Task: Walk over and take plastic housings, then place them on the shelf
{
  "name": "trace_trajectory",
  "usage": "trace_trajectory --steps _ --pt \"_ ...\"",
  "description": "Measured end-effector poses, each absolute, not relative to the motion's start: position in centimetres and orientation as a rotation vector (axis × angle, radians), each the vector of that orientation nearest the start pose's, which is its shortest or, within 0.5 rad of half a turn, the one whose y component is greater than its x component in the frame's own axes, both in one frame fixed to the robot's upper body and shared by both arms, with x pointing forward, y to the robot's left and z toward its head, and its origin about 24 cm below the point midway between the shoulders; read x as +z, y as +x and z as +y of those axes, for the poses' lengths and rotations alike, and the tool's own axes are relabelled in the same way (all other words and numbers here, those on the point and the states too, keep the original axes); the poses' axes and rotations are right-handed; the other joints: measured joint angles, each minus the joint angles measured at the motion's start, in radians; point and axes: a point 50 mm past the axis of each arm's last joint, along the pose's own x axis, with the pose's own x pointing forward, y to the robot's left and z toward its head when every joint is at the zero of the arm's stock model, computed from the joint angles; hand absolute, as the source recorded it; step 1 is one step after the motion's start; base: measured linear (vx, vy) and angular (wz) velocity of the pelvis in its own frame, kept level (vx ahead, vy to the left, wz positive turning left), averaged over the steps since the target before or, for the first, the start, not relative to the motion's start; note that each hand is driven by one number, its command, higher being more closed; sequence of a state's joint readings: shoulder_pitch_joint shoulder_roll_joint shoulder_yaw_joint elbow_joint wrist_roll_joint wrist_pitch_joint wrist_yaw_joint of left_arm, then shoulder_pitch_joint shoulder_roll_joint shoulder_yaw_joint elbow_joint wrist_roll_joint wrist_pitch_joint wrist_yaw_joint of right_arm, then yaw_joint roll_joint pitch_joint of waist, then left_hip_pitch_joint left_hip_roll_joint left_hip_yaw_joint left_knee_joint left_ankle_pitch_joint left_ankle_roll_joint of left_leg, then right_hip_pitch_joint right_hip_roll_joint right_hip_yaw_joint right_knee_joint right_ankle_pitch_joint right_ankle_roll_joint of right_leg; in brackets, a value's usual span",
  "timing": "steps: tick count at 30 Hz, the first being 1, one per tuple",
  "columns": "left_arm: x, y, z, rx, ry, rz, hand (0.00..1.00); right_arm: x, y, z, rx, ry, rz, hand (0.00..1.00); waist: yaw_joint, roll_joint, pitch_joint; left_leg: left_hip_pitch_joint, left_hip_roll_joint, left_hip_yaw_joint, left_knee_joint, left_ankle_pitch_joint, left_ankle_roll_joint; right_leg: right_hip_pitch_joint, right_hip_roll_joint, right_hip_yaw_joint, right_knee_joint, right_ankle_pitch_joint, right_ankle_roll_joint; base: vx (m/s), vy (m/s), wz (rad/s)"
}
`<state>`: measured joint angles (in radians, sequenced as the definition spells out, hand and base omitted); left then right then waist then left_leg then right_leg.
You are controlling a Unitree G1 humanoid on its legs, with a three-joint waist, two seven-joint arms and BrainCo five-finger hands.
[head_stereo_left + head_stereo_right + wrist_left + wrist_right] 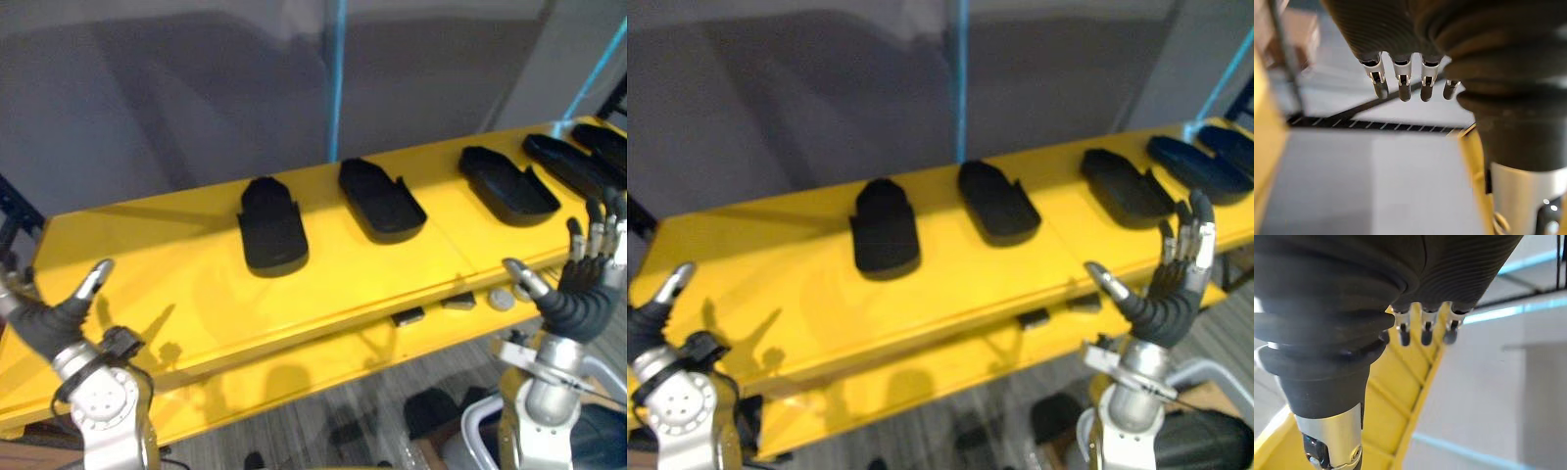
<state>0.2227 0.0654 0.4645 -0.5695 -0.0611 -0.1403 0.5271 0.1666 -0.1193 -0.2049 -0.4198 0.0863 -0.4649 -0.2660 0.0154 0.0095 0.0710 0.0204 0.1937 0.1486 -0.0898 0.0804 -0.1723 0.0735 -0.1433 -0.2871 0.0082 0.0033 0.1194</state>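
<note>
Several black plastic housings lie in a row on a yellow table [196, 284]: one [271, 227] left of centre, one [380, 200] in the middle, one [507, 184] to the right, and two more [578, 164] at the far right edge. My left hand [54, 311] is raised at the table's near left corner, fingers straight and empty. My right hand [580, 282] is raised in front of the table's near right edge, fingers straight up, empty, just short of the right housings.
Small dark and grey parts [456, 302] sit on a lower yellow ledge under the table's front edge. A grey wall with a blue vertical strip [336, 78] stands behind the table. Grey wood-plank floor [323, 431] lies below.
</note>
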Motion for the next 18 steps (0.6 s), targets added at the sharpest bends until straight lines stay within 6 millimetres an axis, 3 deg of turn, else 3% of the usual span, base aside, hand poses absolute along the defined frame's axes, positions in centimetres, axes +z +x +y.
trace_trajectory --steps 5,18 --pt "15.0 14.2 28.3 0.947 0.122 -0.582 0.0 15.2 19.1 -22.7 -0.5 -0.004 -0.778 0.0 0.004 -0.002 -0.002 -0.023 -0.006 -0.035 0.0 0.011 0.004 0.0 -0.005 -0.035 0.005 0.001 0.001 0.0 -0.001 0.2" --pt "14.3 14.4 27.3 0.791 0.037 -0.596 0.0 13.3 19.8 -23.0 -0.556 0.049 -0.667 0.0 0.002 0.0 -0.004 -0.022 -0.007 -0.039 0.0 0.014 0.007 -0.002 -0.007 -0.037 0.019 -0.016 0.001 0.0 0.0 0.0"
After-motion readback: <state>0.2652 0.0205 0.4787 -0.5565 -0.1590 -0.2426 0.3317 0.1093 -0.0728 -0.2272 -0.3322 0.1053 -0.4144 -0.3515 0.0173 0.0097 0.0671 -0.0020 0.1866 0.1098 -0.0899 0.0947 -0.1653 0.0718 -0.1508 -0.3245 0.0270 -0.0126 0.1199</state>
